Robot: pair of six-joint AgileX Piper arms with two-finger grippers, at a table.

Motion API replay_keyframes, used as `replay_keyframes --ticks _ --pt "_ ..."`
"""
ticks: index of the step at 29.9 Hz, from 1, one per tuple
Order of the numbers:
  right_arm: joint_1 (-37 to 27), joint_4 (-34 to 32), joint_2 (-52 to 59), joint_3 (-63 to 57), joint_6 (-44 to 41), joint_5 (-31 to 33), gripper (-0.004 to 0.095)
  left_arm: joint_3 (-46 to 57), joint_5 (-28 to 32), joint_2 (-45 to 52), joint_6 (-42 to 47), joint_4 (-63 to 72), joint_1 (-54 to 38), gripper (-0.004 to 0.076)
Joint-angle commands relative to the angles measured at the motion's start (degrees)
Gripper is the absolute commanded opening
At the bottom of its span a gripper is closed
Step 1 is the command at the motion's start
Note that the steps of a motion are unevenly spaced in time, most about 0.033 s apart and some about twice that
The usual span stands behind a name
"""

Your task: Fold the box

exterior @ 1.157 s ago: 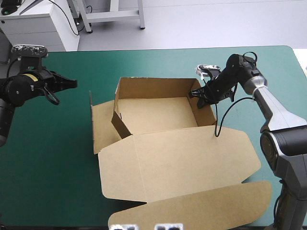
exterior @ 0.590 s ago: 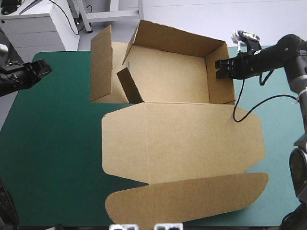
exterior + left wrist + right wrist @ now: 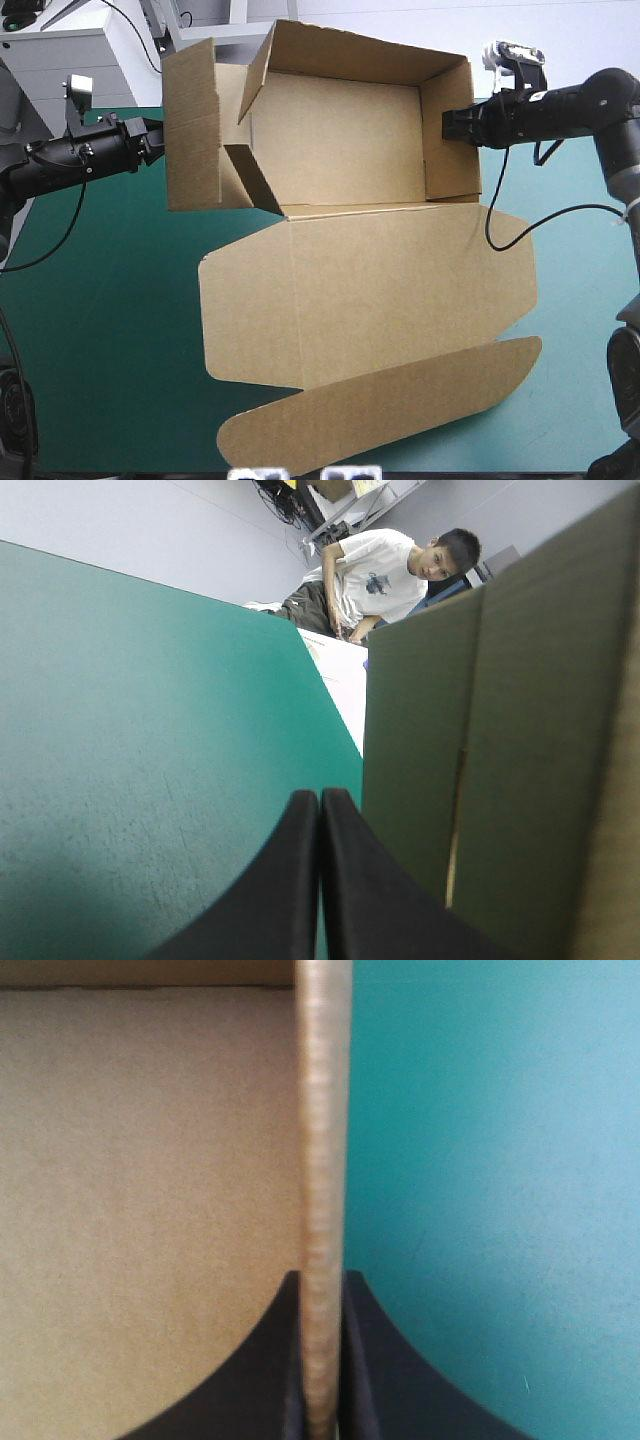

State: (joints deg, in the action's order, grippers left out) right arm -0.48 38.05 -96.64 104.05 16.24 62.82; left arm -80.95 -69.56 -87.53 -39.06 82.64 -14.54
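From above, the brown cardboard box [image 3: 340,130] hangs tilted over the teal-green bench [image 3: 100,330], the right end effector [image 3: 448,125] pinching its right wall. Left wrist: the left end effector [image 3: 320,795] is closed and empty just beside the box's left flap [image 3: 500,760], which wants a square inward push. Right wrist: black fingers [image 3: 372,1380] clamp the wall's edge, so grip firmly.

Black, fin-shaped left pincer [image 3: 320,795]

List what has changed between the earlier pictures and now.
The right gripper, clamped on the right wall throughout, has raised the brown cardboard box off the teal-green cover and tipped its open tray toward the camera. The left gripper, shut, first drew back leftward, then came in beside the box's left flap. Unchanged: the right gripper's hold on the wall, and the big lid panel still unfolded.
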Motion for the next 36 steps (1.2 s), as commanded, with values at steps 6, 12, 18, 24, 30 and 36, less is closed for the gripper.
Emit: replay_keyframes --ticks 6,12,18,24,30,36 --pt "6.01 -2.92 2.13 1.66 -3.19 -9.57 -0.0008 -1.72 -4.24 5.11 0.07 1.94 0.53 -0.0009" --pt "9.42 -7.36 2.13 1.66 -5.88 -14.51 -0.0004 -1.72 -4.24 8.31 1.99 -1.81 0.63 -0.0008" --pt "12.79 -13.07 2.13 1.66 -9.35 -17.99 -0.0003 -1.72 -4.24 10.09 2.68 -3.45 2.71 -0.0008" --pt "14.95 -16.08 2.13 1.66 -11.32 -19.06 -0.0004 -1.72 -3.99 10.36 2.68 -6.23 5.98 -0.0008" --pt "14.95 -16.24 2.13 1.66 -11.72 -19.06 -0.0003 -1.72 -3.42 10.36 2.68 -8.22 6.27 -0.0008" --pt "15.7 -18.76 2.13 1.66 -12.67 -19.06 -0.0002 -1.72 -3.73 10.36 3.1 -9.03 6.27 0.0032"
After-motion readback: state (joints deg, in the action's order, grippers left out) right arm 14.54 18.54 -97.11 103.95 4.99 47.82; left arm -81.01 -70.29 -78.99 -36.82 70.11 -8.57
